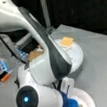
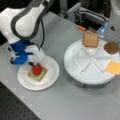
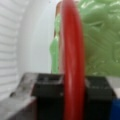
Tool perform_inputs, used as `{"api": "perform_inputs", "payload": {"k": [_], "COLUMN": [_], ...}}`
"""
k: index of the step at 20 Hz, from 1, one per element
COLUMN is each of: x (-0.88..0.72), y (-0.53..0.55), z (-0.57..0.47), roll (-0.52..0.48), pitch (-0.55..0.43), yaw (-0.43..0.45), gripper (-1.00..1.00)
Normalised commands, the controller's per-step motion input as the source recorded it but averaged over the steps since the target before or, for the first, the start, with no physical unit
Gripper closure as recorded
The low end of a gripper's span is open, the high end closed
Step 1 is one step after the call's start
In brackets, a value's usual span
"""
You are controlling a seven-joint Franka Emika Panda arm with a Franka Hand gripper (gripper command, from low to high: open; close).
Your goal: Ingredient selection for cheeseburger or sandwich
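A: Item one, the gripper?

B: Gripper, blue-bodied, down over the white paper plate at a front view's left. Its fingers are clamped on the red tomato disc. In the wrist view the tomato disc stands on edge between the two dark pads, gripped from both sides.

A: Item two, the stack on the plate?

B: Green lettuce piece lying on a tan-brown toast square, near the middle of the paper plate. The tomato disc sits directly above the lettuce; whether it touches cannot be told. In the wrist view the lettuce fills the right side behind the disc, with the plate's ribbed rim to the left.

A: Item three, the remaining stock?

B: White round divided tray, to the right of the paper plate and apart from it. Contents: second toast square in the far compartment; dark brown round patty at the tray's far right edge; yellow-orange cheese square at its near right edge.

A: Seen from the opposite camera?

B: The arm covers most of the tray. The cheese square shows on the tray's far side, a toast square peeks out beside the arm, and the paper plate's rim shows below the tray.
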Motion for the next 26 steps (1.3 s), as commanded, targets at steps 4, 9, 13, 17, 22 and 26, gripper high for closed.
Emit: {"api": "perform_inputs", "payload": {"k": [4, 9, 13, 17, 22, 26], "x": [0.02, 0.05, 0.08, 0.10, 0.10, 0.10], "y": [-0.11, -0.06, -0.02, -0.02, -0.05, -0.11], "z": [-0.04, -0.05, -0.08, -0.11, -0.11, -0.10], "roll": [0.181, 0.184, 0.176, 0.170, 0.160, 0.156], "pitch": [-0.065, -0.066, -0.092, -0.112, -0.125, -0.127], "yaw": [0.099, 0.077, 0.065, 0.059, 0.050, 0.055], "gripper": [1.00, 1.00, 1.00, 1.00, 1.00, 1.00]}}
